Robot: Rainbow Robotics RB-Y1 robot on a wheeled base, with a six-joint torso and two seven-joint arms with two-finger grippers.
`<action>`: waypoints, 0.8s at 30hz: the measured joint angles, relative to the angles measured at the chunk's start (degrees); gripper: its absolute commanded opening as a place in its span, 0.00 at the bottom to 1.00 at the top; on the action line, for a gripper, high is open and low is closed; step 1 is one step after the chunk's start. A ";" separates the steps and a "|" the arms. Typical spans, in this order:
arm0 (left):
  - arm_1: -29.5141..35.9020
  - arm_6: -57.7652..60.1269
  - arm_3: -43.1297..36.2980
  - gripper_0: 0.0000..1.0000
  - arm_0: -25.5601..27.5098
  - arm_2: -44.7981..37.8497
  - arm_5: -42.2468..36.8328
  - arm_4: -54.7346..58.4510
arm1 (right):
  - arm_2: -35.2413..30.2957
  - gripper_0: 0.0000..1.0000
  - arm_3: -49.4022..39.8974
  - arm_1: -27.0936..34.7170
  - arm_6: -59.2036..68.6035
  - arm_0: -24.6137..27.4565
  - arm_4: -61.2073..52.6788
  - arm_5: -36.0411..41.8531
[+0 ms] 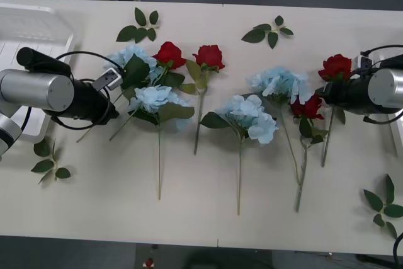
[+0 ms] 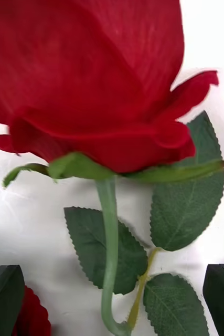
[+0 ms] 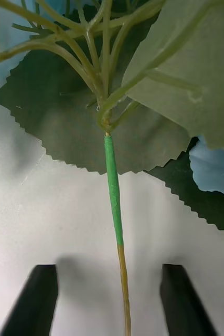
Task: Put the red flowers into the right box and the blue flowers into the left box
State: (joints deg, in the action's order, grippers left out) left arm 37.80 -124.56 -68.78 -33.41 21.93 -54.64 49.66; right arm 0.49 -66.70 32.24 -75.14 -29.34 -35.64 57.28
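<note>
- The left arm (image 1: 44, 92) reaches in from the left side, its silver wrist lying low and pointing to the middle of the table.
- The left gripper (image 3: 109, 299) has its two black fingers (image 3: 33, 302) spread apart.
- The right arm (image 1: 378, 91) comes from the right side, pointing inward.
- The right gripper (image 2: 112, 302) has its fingers (image 2: 222, 296) wide apart.

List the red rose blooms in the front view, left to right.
Rose beside the left blue cluster → rose at centre-left → low rose right of the blue flowers → rose by the right gripper.
</note>
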 measured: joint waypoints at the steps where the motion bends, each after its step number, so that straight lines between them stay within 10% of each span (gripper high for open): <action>1: 0.00 0.00 0.00 0.00 0.00 0.00 0.11 -0.02 | 0.00 1.00 0.10 0.00 0.00 0.00 0.00 -0.01; 10: 0.00 0.00 0.00 0.00 0.00 -0.01 2.80 -0.91 | 1.56 0.99 1.13 0.00 0.00 0.00 0.00 -2.35; 21: 2.56 0.00 -3.78 0.00 0.00 -4.44 3.29 0.64 | 1.62 0.03 1.17 0.00 0.00 0.00 0.12 -2.36; 24: 7.42 0.00 -8.65 0.00 -0.01 -4.43 1.44 1.46 | 1.62 0.00 1.22 0.00 0.00 0.00 0.35 -2.38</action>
State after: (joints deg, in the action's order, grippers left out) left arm 45.22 -124.56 -77.43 -33.41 17.50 -53.21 51.12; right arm 2.11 -65.48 32.24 -75.14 -29.34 -35.29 54.91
